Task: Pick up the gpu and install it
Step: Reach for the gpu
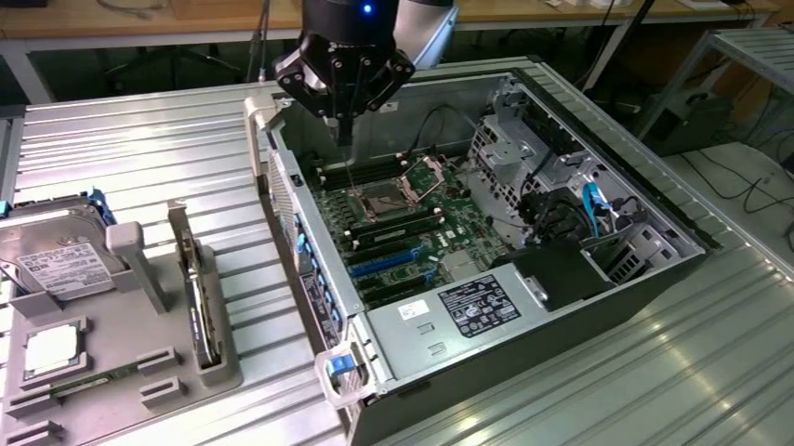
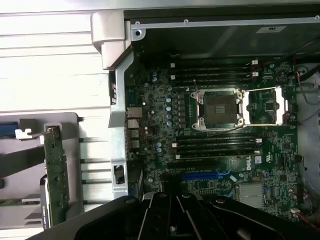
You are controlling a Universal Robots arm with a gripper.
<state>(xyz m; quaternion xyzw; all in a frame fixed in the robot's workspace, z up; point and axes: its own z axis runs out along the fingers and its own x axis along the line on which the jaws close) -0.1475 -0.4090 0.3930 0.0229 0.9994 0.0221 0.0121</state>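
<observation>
Robot arm's gripper (image 1: pixel 344 137), jaws pressed together & holding nothing, hangs over the open PC case (image 1: pixel 288 200), above its motherboard (image 1: pixel 410 232). The gpu (image 1: pixel 199 297) stands on edge in a gray holder (image 1: pixel 137 269) on the tabletop (image 1: pixel 162 158), beside the case, toward the exterior view's left edge. Step in hand, by my read: pickup, not yet begun. It calls for the gripper over the card w/ jaws spread.

White "DELL" lettering is printed on the motherboard (image 2: pixel 150 125).
</observation>
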